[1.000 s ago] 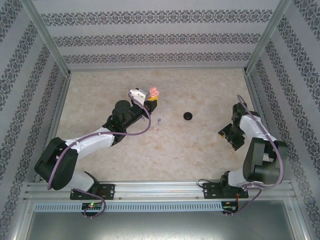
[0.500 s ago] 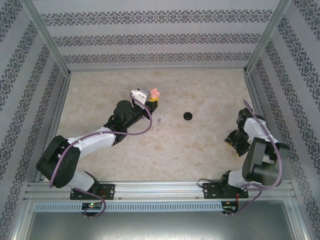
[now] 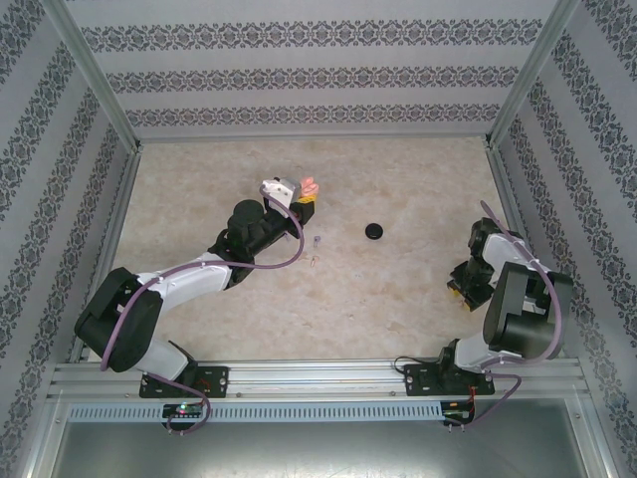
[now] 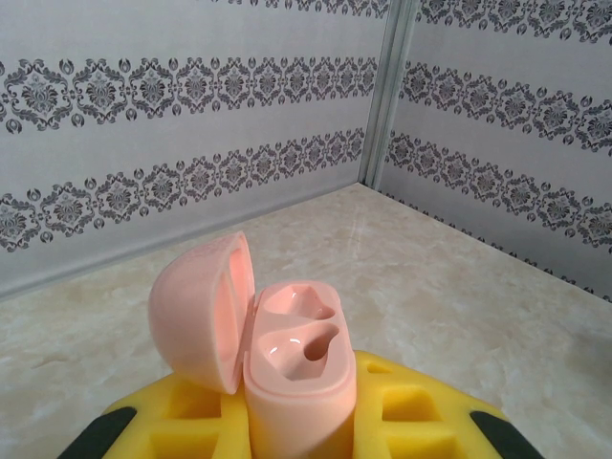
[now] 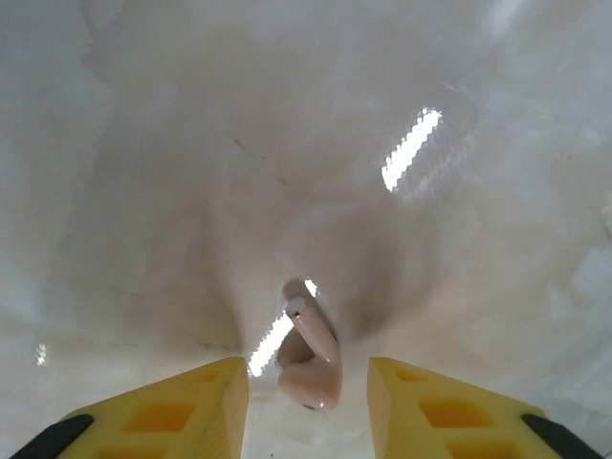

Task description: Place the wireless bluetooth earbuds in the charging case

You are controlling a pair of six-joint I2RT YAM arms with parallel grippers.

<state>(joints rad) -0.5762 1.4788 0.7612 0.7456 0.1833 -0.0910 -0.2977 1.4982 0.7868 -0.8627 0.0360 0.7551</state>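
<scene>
I see wide bare room on the beige stone-look table point(image 3: 418, 179). Only a small round black case point(image 3: 373, 231), two tiny lilac earbuds point(image 3: 317, 242) and a tiny pink-orange one lie mid-table.

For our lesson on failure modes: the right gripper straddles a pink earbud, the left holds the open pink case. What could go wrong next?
1. The pink earbud lies slanted on the glossy table between the open fingers of the right gripper; closing could twist or flick it away.
2. The pink case in the left gripper has small shaped wells; a crookedly held earbud may not seat.
</scene>
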